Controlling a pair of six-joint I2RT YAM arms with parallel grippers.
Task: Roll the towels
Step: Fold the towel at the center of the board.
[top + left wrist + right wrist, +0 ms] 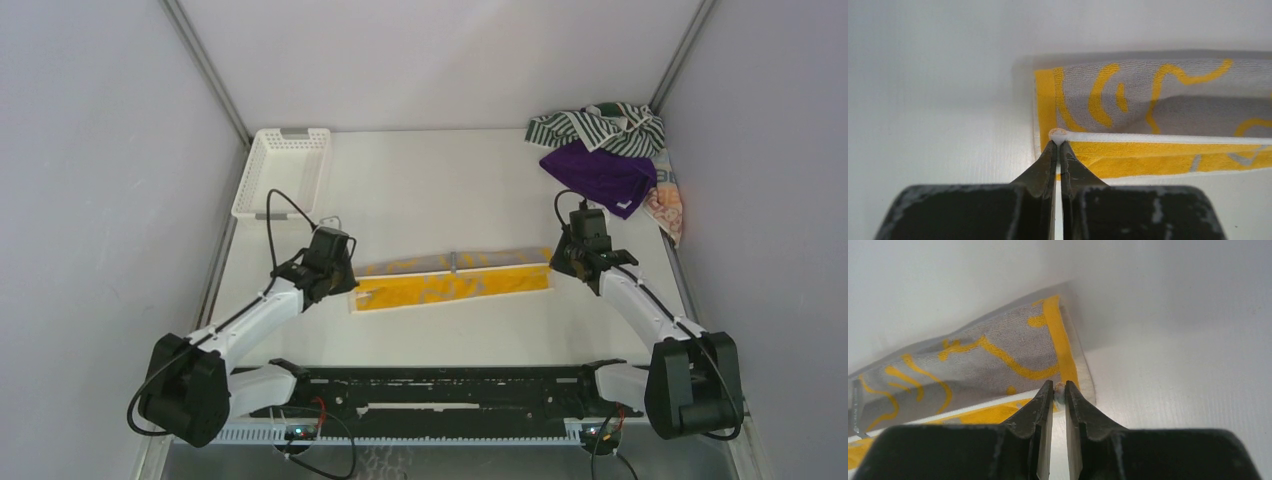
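The yellow-and-white towel lies across the table's middle as a long strip, its near edge lifted and folded over. My left gripper is shut on its left corner, seen in the left wrist view. My right gripper is shut on its right corner, seen in the right wrist view. The white hem runs taut between the two grippers. The green-and-white striped towel, the purple towel and the orange patterned towel lie heaped at the far right.
A white lattice basket stands at the far left by the left wall. Walls close in the table on the left, back and right. The arm bases and a black rail run along the near edge.
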